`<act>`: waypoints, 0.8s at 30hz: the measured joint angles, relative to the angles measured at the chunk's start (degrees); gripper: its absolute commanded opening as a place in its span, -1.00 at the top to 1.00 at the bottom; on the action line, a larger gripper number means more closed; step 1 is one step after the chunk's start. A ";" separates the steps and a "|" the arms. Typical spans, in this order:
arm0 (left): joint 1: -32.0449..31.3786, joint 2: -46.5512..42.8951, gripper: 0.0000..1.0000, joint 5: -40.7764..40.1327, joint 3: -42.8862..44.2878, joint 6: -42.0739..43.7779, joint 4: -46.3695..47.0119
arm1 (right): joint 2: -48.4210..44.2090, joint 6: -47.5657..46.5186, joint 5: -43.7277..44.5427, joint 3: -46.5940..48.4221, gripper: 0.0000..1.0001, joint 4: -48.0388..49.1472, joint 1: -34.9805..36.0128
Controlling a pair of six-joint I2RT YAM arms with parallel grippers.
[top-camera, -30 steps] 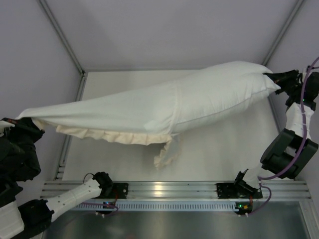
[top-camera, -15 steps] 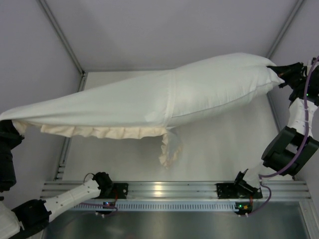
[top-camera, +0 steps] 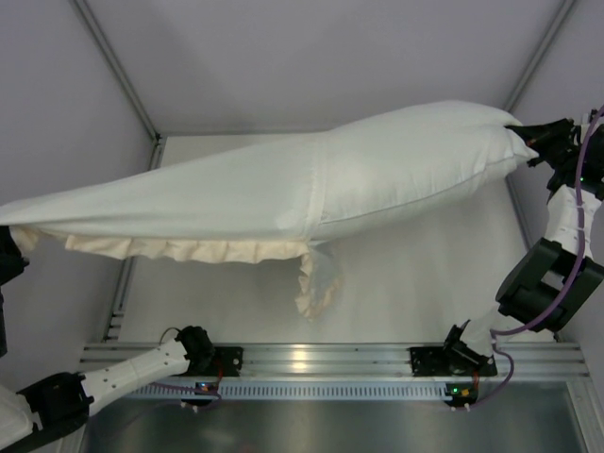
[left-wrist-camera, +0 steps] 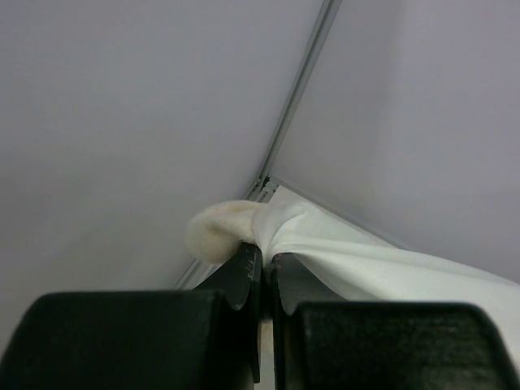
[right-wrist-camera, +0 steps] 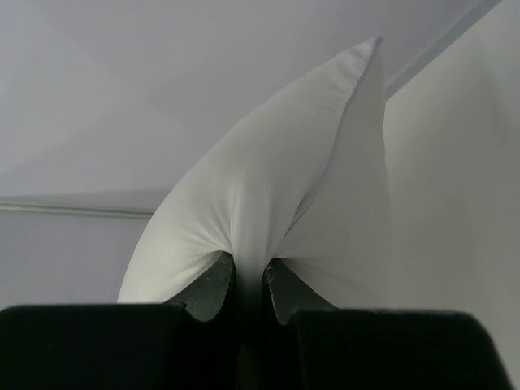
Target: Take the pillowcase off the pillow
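The pillowcase (top-camera: 179, 203) hangs stretched in the air over the table, white face up, its cream ruffle (top-camera: 189, 250) drooping below. Its open end sits around the middle of the plump white pillow (top-camera: 415, 165), whose right half is bare. My left gripper (left-wrist-camera: 262, 258) is shut on the pillowcase's left end (left-wrist-camera: 341, 252), where the cream frill (left-wrist-camera: 213, 231) bunches; in the top view it is almost off the left edge. My right gripper (top-camera: 522, 143) is shut on the pillow's right corner (right-wrist-camera: 268, 203), its jaws pinching the white fabric (right-wrist-camera: 249, 272).
Below the hanging cloth lies the white table (top-camera: 406, 293), with an aluminium rail (top-camera: 311, 363) and both arm bases along its near edge. Pale enclosure walls and frame posts (top-camera: 113, 66) stand close on the left, right and back.
My left gripper has drawn further left, nearly leaving the top view, pulling the pillowcase along. The case's open edge has slid slightly left on the pillow. The right gripper rose a little, then held.
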 measured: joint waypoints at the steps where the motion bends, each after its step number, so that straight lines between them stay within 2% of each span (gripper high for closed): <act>1: 0.00 -0.13 1.00 0.00 0.66 0.37 0.02 | 0.02 0.00 0.02 0.00 1.00 0.00 0.00; 8: 0.00 -4.50 1.00 -0.31 1.73 2.29 1.11 | 0.15 0.13 0.20 0.00 1.00 0.04 0.00; 17: -0.02 -10.99 1.00 -7.41 1.57 6.08 10.45 | 1.77 -1.09 6.95 0.00 1.00 1.55 -1.62; 20: -0.15 -11.87 1.00 -8.81 -2.01 5.62 12.48 | 2.51 -1.57 10.54 0.00 1.00 2.49 -1.88; 24: -0.81 -11.08 1.00 -9.18 -11.02 3.10 13.29 | 2.47 -2.80 11.45 0.00 1.00 2.40 -0.31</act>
